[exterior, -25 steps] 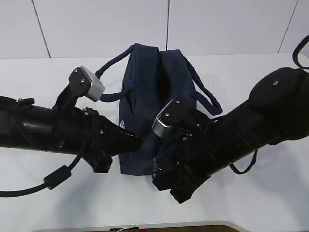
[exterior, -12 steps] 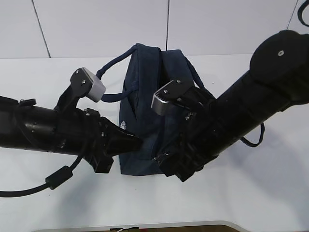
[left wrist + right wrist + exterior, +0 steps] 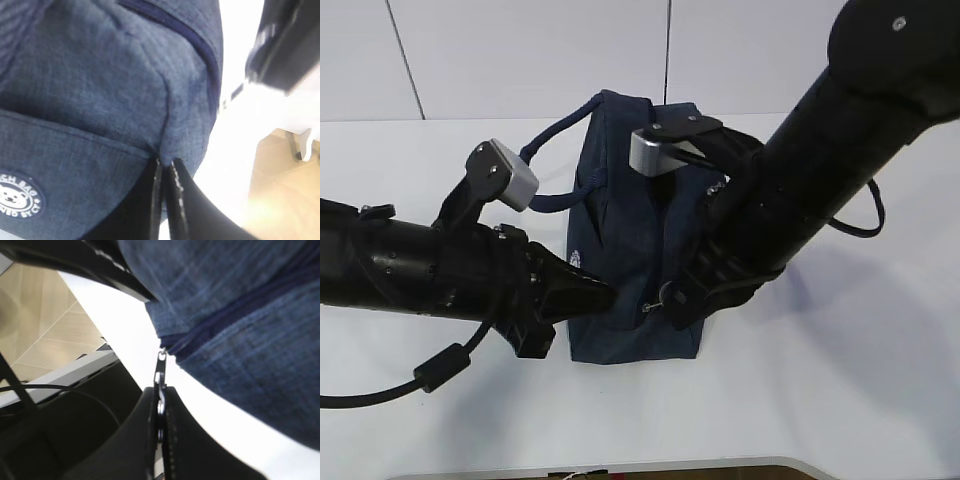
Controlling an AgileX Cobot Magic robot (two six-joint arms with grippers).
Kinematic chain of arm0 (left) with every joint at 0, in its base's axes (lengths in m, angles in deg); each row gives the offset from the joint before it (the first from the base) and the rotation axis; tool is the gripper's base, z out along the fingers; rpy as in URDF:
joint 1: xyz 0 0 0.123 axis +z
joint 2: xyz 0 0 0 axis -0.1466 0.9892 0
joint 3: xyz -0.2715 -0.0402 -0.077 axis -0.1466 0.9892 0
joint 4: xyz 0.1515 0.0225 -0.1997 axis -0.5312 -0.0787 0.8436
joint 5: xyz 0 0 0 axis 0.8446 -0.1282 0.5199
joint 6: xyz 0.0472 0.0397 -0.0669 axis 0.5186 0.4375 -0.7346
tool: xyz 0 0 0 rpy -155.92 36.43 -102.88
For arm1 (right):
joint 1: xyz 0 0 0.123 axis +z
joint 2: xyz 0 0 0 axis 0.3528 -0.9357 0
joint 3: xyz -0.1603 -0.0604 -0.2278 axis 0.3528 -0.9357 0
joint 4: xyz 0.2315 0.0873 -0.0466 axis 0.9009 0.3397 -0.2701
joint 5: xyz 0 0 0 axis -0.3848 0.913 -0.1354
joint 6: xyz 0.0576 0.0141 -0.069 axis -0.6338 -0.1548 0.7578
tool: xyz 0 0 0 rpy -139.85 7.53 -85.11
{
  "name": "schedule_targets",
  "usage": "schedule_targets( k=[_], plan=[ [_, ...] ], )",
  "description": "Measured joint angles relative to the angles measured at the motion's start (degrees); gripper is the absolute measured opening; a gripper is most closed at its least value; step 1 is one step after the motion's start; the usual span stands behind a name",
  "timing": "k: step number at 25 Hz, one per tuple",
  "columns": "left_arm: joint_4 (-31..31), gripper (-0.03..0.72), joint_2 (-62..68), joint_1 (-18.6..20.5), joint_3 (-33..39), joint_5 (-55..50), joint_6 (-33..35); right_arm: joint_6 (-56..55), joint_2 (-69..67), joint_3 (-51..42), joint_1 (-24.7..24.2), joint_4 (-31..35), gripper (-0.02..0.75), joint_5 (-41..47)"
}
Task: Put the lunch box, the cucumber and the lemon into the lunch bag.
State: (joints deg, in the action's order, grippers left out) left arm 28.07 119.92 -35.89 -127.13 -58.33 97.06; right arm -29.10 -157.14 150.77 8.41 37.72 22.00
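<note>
The dark navy lunch bag (image 3: 620, 200) lies in the middle of the white table, zipper on top. My left gripper (image 3: 607, 294) is shut on a fold of the bag's fabric at its near left corner; the left wrist view shows the jaws (image 3: 165, 163) pinching the cloth (image 3: 100, 90). My right gripper (image 3: 672, 298) is shut on the metal ring of the zipper pull (image 3: 655, 304) at the bag's near end. In the right wrist view that gripper (image 3: 161, 390) clamps the ring (image 3: 160, 370), which hangs from the zipper (image 3: 225, 320). The lunch box, cucumber and lemon are out of view.
The bag's loop handles stick out at the far left (image 3: 552, 137) and at the right (image 3: 870, 210). A black cable (image 3: 440, 367) hangs under my left arm. The table's front edge (image 3: 620, 468) is close below; a white wall stands behind.
My right arm has risen and drawn back along the bag with the zipper pull in its jaws. My left gripper has stayed put on the fabric.
</note>
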Motion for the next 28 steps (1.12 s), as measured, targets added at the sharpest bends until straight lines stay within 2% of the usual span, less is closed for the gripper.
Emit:
schedule_targets(
  k=[13,28],
  plan=[
    [0.1,-0.022,0.0,0.0,0.0,0.0,0.0,-13.6,0.0,14.4,0.0,-8.0,0.005,11.7],
    [0.4,-0.022,0.0,0.0,-0.1,0.8,0.0,-24.0,-1.0,24.2,0.0,-11.9,0.005,11.9]
  ],
)
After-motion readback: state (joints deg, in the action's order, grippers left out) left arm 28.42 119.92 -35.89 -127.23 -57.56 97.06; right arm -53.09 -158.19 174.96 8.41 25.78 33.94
